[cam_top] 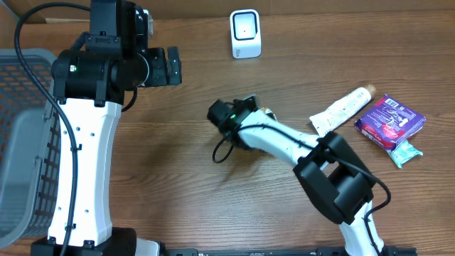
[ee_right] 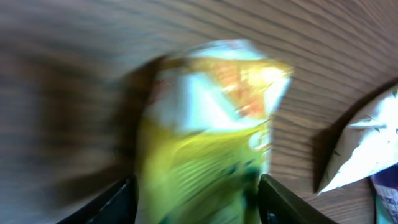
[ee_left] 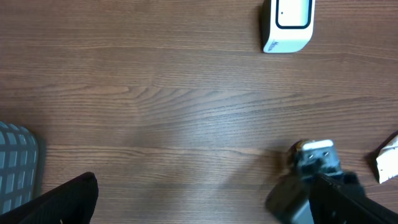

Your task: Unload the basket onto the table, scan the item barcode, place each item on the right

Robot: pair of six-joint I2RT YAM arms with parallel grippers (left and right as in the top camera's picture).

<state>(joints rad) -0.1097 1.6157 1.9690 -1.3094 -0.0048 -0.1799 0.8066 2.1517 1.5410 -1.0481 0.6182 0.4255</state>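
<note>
**Overhead.** Two arms work over one wooden table point(cam_top: 178, 178). One white scanner point(cam_top: 245, 33) stands at the far edge. One grey mesh basket point(cam_top: 21, 142) sits at the left edge, only part of it in view. Three items lie grouped at the right: one white tube point(cam_top: 341, 109), one purple packet point(cam_top: 389, 121) and one teal packet point(cam_top: 405, 151). The tube and the teal packet each lie just beside the purple one. The left gripper point(cam_top: 173, 67) hangs with its jaws spread wide and nothing between them. The right gripper point(cam_top: 242, 112) sits mid-table, to the left of the tube and well apart from the scanner.

**Left wrist.** This view shows one scanner point(ee_left: 286, 25), one corner of the basket point(ee_left: 15, 162) and one end of the tube point(ee_left: 388, 158). The right arm's wrist point(ee_left: 311, 186) enters from below.

**Right wrist.** One yellow-green packet point(ee_right: 205, 137), heavily blurred, fills the gap between the two fingers point(ee_right: 283, 202), which stand apart. Whether they press on it cannot be told. The tube's crimped end point(ee_right: 360, 146) lies to the right, with an edge of the purple packet point(ee_right: 387, 199) beyond.
</note>
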